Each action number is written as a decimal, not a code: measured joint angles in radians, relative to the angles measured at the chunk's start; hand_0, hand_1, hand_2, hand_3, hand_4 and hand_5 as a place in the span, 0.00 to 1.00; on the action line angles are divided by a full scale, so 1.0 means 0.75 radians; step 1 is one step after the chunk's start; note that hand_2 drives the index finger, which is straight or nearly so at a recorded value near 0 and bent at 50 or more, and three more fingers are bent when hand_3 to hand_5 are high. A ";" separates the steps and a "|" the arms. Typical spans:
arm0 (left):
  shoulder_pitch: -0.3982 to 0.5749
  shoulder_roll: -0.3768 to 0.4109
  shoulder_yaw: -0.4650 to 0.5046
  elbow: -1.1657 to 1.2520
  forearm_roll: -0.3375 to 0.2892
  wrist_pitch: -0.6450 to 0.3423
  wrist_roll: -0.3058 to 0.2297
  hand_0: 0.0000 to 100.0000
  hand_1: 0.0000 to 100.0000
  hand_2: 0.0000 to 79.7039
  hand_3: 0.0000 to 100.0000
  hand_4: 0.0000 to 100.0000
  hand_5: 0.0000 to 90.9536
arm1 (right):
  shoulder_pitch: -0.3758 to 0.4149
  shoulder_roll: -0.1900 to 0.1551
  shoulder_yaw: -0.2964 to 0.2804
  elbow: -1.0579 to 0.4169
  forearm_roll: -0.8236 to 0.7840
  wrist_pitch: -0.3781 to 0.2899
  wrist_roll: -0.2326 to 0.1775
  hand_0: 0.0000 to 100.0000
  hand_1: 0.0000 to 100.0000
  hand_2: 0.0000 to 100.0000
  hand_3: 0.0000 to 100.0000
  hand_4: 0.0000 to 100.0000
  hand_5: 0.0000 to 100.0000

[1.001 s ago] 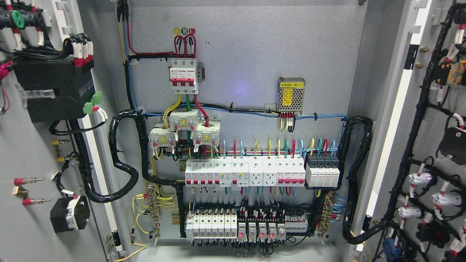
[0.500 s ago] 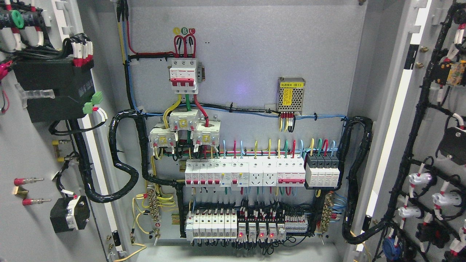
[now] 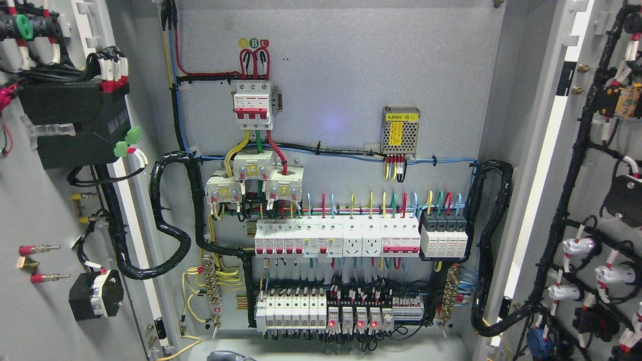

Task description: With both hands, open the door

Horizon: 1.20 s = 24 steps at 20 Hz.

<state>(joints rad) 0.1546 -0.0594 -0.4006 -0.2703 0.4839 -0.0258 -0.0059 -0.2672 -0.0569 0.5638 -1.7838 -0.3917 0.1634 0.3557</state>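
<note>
Only a grey sliver of a hand (image 3: 225, 356) shows at the bottom edge; its fingers cannot be judged. Both doors stand swung open: left door (image 3: 45, 200), right door (image 3: 602, 200), flanking the wired cabinet (image 3: 331, 100).

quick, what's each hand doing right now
Left hand: cannot be told; only a grey sliver shows at the bottom edge, perhaps part of the robot.
Right hand: not in view.
</note>
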 measured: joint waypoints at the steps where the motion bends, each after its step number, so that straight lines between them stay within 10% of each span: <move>1: 0.020 0.006 -0.001 -0.047 -0.004 0.002 -0.001 0.00 0.00 0.00 0.00 0.00 0.00 | 0.026 -0.015 -0.012 -0.011 0.000 -0.047 -0.016 0.00 0.00 0.00 0.00 0.00 0.00; 7: 0.169 0.061 -0.005 -0.370 -0.068 0.010 -0.003 0.00 0.00 0.00 0.00 0.00 0.00 | 0.171 -0.111 -0.081 -0.070 0.001 -0.283 -0.079 0.00 0.00 0.00 0.00 0.00 0.00; 24: 0.550 0.373 0.041 -1.394 -0.147 -0.060 0.007 0.00 0.00 0.00 0.00 0.00 0.00 | 0.552 -0.289 -0.357 -0.214 0.001 -0.565 -0.105 0.00 0.00 0.00 0.00 0.00 0.00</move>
<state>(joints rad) 0.5674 0.2202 -0.3697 -1.3162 0.3737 -0.0709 -0.0009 0.1470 -0.2739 0.2963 -1.9445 -0.3911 -0.2602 0.2767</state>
